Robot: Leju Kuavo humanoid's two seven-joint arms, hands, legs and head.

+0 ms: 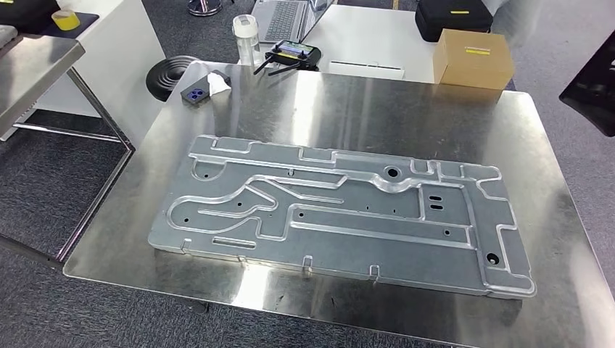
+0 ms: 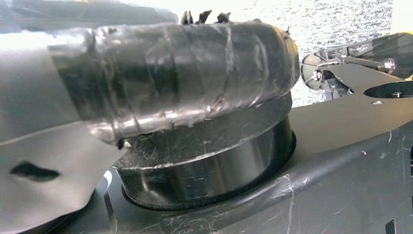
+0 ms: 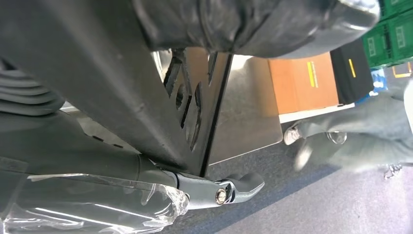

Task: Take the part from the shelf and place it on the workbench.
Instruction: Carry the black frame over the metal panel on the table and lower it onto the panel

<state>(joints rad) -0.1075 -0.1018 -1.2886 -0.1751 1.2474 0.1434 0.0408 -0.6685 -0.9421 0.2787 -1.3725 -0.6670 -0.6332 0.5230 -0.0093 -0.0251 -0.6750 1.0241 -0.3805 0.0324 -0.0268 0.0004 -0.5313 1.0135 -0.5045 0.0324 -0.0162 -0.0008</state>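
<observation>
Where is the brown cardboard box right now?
In the head view, the cardboard box sits at the far right, just beyond the shiny table, beside a black case.

No readable text; yellow labels on cardboard box (image 1: 473, 58) illegible.

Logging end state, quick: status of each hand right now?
Left hand: cannot be told, fingers too close to the camera.
Right hand: cannot be told either.

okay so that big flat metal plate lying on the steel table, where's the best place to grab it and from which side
Probably the near long edge of the metal plate. It lies flat on the steel table, so there is nothing to pinch from above; that edge sits close to the table's front edge and carries small tabs, so fingers could likely hook under from the robot's side.
</observation>
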